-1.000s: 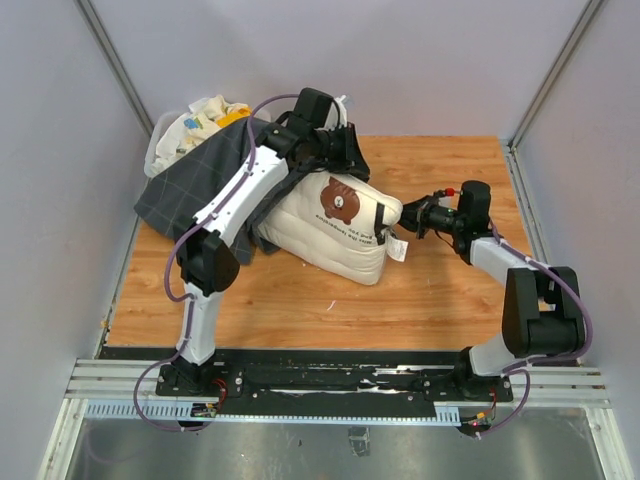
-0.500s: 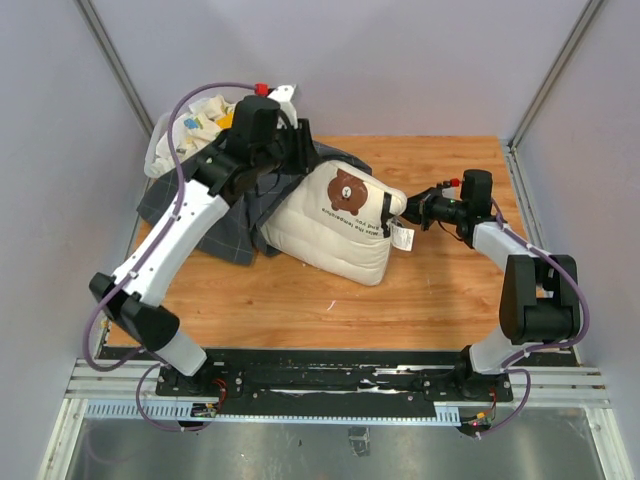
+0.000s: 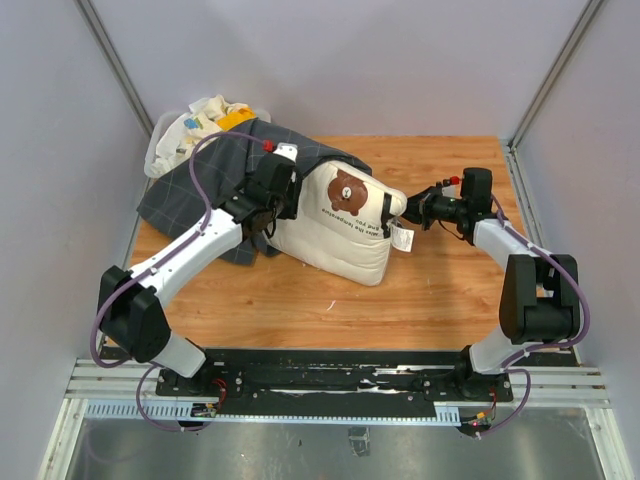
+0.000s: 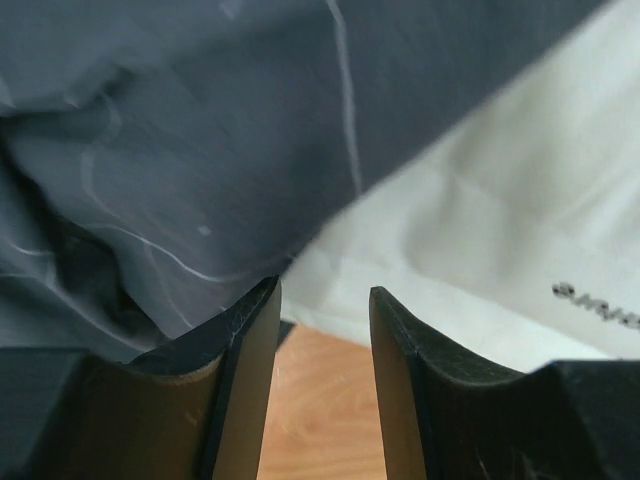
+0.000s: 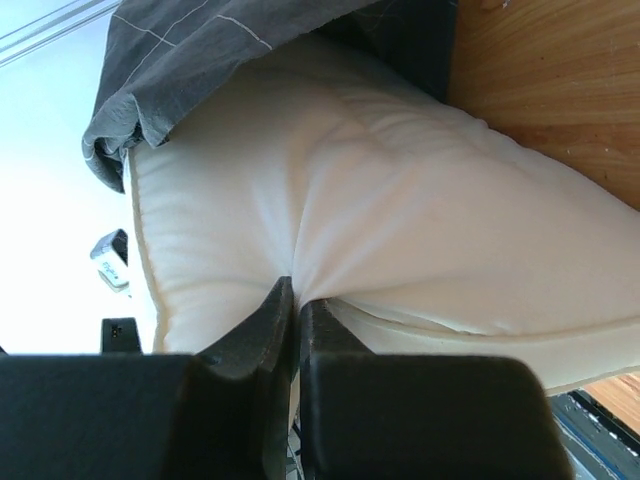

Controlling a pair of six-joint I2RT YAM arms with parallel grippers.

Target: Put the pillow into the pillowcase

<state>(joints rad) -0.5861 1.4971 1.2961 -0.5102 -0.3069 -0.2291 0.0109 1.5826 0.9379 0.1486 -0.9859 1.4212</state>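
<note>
Pillow lies mostly outside the pillowcase, right pincer pinching its corner, left pincer open and empty.

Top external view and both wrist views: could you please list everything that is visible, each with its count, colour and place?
pillow: one, cream-white with a brown bear print, middle of the table, far left part under the pillowcase.
pillowcase: one, dark grey with a thin light grid, back left, draped over the pillow's end.
patterned cloth: one, white with coloured prints, back left corner.
yellow cloth: one, yellow, beside the patterned cloth.
table: one, wood brown, under everything.
left end effector: one, black, open, at the pillowcase edge.
right end effector: one, black, shut on the pillow's right corner.
</note>
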